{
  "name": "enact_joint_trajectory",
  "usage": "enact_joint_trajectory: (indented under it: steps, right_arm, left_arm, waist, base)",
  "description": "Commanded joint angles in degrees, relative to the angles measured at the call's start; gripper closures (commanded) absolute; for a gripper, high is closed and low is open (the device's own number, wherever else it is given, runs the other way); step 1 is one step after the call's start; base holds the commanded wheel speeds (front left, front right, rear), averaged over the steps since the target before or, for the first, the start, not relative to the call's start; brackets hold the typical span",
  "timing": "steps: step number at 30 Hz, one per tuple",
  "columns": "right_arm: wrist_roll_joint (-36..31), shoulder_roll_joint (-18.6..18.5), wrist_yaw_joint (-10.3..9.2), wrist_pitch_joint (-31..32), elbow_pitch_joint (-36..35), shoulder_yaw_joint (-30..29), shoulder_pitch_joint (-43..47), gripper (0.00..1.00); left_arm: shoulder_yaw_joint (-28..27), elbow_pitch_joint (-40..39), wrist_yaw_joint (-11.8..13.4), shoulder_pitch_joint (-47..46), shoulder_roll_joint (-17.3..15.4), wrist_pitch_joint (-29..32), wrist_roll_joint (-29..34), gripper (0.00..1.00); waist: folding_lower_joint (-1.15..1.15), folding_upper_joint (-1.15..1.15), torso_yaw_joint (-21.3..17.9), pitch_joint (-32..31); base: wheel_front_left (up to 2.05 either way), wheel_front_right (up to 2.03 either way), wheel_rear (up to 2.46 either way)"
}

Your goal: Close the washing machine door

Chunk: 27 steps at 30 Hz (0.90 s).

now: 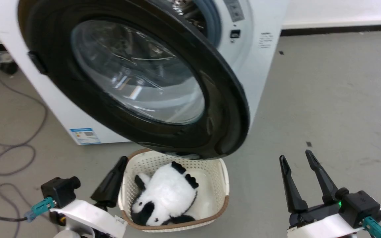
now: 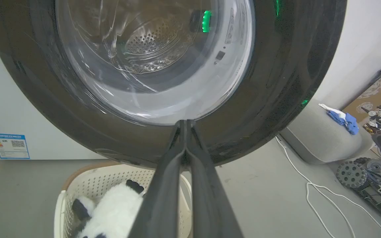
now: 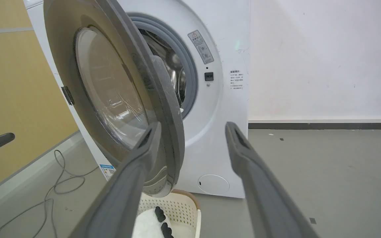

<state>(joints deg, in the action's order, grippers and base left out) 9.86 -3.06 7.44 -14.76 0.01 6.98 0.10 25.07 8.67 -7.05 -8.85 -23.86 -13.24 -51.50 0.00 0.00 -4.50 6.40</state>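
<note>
The left hand (image 2: 186, 124), pinched tight and empty, is facing the stiff, likely heavy washing machine door (image 1: 137, 76) just ahead, best pushed at its black rim (image 1: 225, 99); the right hand (image 1: 295, 156) is hanging spread, empty.

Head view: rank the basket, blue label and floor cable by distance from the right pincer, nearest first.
1. Basket, left of the right pincer.
2. Blue label, low on the washing machine.
3. Floor cable, far left.

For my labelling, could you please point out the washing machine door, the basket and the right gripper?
washing machine door (image 1: 134, 72), head view, on the glass bowl.
basket (image 1: 226, 181), head view, on its right rim.
right gripper (image 1: 294, 155), head view, midway between its fingertips.
</note>
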Motion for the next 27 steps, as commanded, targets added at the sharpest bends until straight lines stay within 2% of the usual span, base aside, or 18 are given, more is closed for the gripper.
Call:
enact_joint_trajectory:
  steps: [1,2,4,5,6,7,9,12,17,22,23,24,25,27]
  right_arm:
    - [-0.45,0.18,0.05,-0.24,0.08,-0.25,1.06,0.0]
    - [-0.48,0.18,0.05,-0.24,0.04,-0.42,1.22,0.0]
    - [-0.49,0.18,0.05,-0.24,-0.1,-0.77,1.59,0.0]
    - [-0.48,0.18,0.05,-0.24,-0.16,-0.88,1.74,0.0]
    - [-0.45,0.18,0.05,-0.24,-0.2,-0.93,1.87,0.0]
    - [-0.43,0.18,0.05,-0.24,-0.16,-0.8,1.95,0.0]
    - [-0.5,0.18,0.05,-0.24,0.05,-0.53,2.08,0.0]
    - [-0.63,0.14,0.05,-0.24,0.14,-0.18,2.06,0.0]
    - [-1.05,-0.62,0.05,-0.24,-0.01,0.86,1.64,0.0]
    - [-1.94,-1.75,0.05,-0.24,0.23,2.12,1.18,0.0]
    - [-2.03,-2.15,0.05,-0.24,0.39,2.59,0.98,0.18]
    - [-2.07,-2.6,0.05,-0.24,0.63,3.17,0.71,0.68]
    - [-2.11,-3.18,0.05,-0.24,0.96,3.98,0.34,1.0]
    - [-2.73,-4.58,0.05,-0.24,1.52,5.31,-0.88,1.0]
  left_arm:
    - [-2.08,-0.11,1.13,0.98,0.55,-1.46,4.56,1.0]
    - [-3.89,-0.86,2.09,1.35,1.13,-1.64,7.29,1.0]
    - [-10.43,-4.79,4.13,2.78,4.27,-1.71,13.41,1.0]
    - [-14.15,-7.3,5.2,3.81,6.07,-1.72,17.39,0.69]
    - [-17.03,-9.41,6.23,5.2,7.47,-1.72,22.28,0.02]
    - [-18.85,-10.82,6.49,6.94,9.31,-1.73,25.65,0.0]
    - [-21.5,-13.0,5.43,9.7,12.84,-1.73,30.52,0.0]
    - [-21.86,-13.47,2.97,12.61,15.38,-1.74,37.23,0.0]
    - [-21.48,-12.84,1.07,13.74,17.42,-1.75,43.46,0.0]
    - [-21.14,-12.48,0.39,13.4,18.54,-1.75,45.05,0.0]
    - [-21.06,-12.51,0.28,13.23,18.73,-1.75,45.31,0.0]
    - [-20.9,-12.56,0.18,13.05,18.9,-1.75,45.6,0.0]
    - [-20.76,-12.6,0.09,12.88,19.05,-1.75,45.8,0.0]
    - [-20.53,-12.7,-0.06,12.45,19.31,-1.75,45.99,0.0]
  waist:
    - [0.0,0.0,2.37,-1.25]
    - [0.0,0.0,2.96,-1.42]
    - [0.0,0.0,4.08,-1.68]
    - [0.0,0.0,4.56,-1.74]
    - [0.0,0.0,4.98,-1.84]
    - [0.0,0.0,5.28,-1.92]
    - [0.0,0.0,6.02,-2.05]
    - [0.0,0.0,7.18,-2.18]
    - [0.0,0.0,9.05,-1.89]
    - [0.0,0.0,10.69,-1.41]
    - [0.0,0.0,11.09,-1.18]
    - [0.0,0.0,11.51,-0.93]
    - [0.0,0.0,11.88,-0.69]
    - [0.0,0.0,12.6,0.11]
  base:
    - [0.0,0.0,0.0]
    - [0.0,0.0,0.0]
    - [0.0,0.0,0.0]
    - [0.0,0.0,0.0]
    - [0.0,0.0,0.0]
    - [0.0,0.0,0.0]
    - [0.0,0.0,0.0]
    - [0.0,0.0,0.0]
    - [0.0,0.0,0.0]
    - [0.0,0.0,0.0]
    - [0.0,0.0,0.0]
    - [0.0,0.0,0.0]
    - [0.0,0.0,0.0]
    - [0.0,0.0,0.0]
